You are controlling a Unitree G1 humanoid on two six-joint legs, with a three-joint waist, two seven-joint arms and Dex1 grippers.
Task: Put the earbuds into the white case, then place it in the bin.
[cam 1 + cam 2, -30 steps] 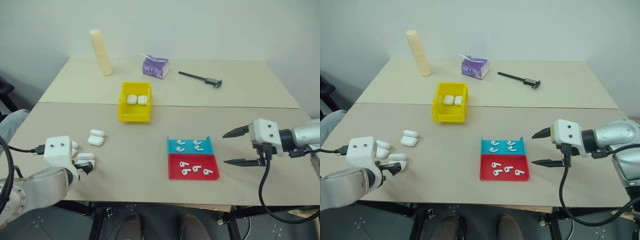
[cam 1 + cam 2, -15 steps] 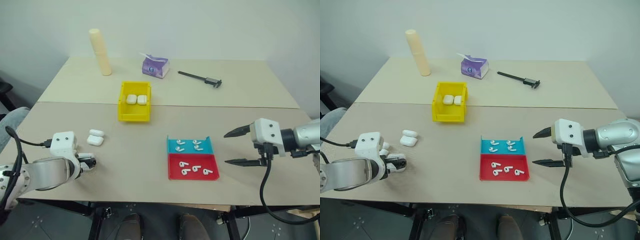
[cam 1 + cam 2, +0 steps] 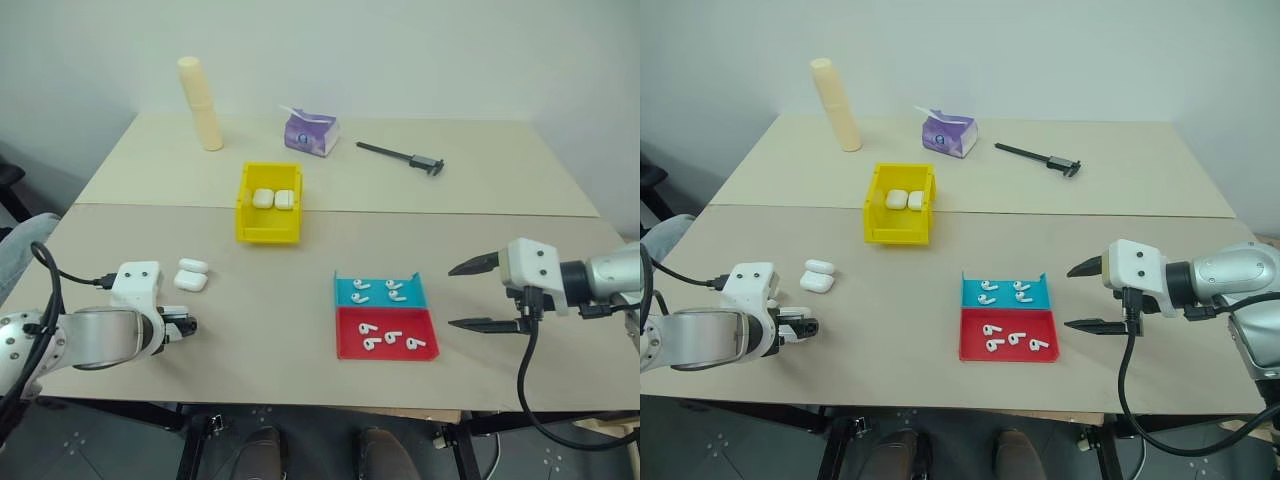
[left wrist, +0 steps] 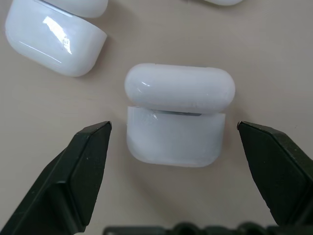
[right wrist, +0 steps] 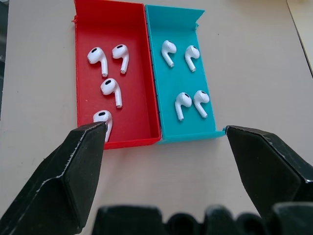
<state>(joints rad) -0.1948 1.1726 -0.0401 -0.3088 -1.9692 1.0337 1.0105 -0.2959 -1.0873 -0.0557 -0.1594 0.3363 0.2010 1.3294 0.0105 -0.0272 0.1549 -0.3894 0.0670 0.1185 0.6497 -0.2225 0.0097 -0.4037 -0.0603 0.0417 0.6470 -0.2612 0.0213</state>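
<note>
The left gripper [image 3: 186, 326] hangs low at eight o'clock, fingers spread wide. The right gripper [image 3: 468, 296] hovers at three o'clock, jaws agape.

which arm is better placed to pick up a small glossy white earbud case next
Left. The left gripper is open with a small glossy white earbud case lying between its fingers. The right gripper is open beside the red and teal trays, far from the cases.

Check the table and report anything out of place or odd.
Nothing looks spilled or broken. The earbuds lie loose but inside the red tray and teal tray, four in each. Two closed cases sit in the yellow bin. The case between the open left gripper's fingers looks intact.
</note>
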